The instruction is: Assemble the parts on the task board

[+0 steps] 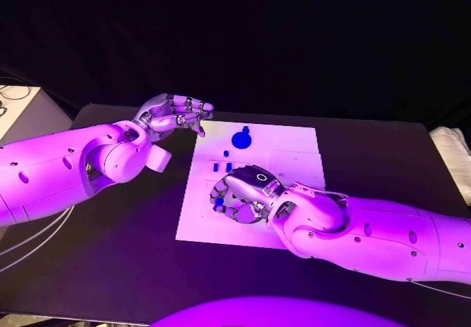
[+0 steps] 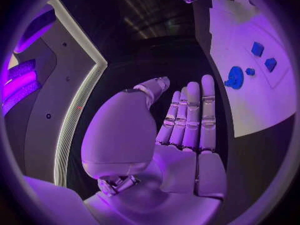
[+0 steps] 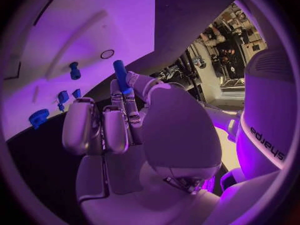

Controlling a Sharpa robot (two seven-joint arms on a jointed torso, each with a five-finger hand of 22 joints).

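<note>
Black table [image 1: 118, 259]: right hand [image 1: 240, 194] fingers [image 3: 128, 97] pinch blue part [image 3: 120, 75].

"sharpa" printed on white arm casing [image 3: 270, 144], right wrist view.

The right hand [image 1: 240, 195] covered the middle and near-right part of the task board [image 1: 295, 153]; whatever lay beneath it was hidden. Two small blue parts [image 1: 221, 166] beside that hand were too small to identify. The board's far corner was cut off in the left wrist view.
</note>
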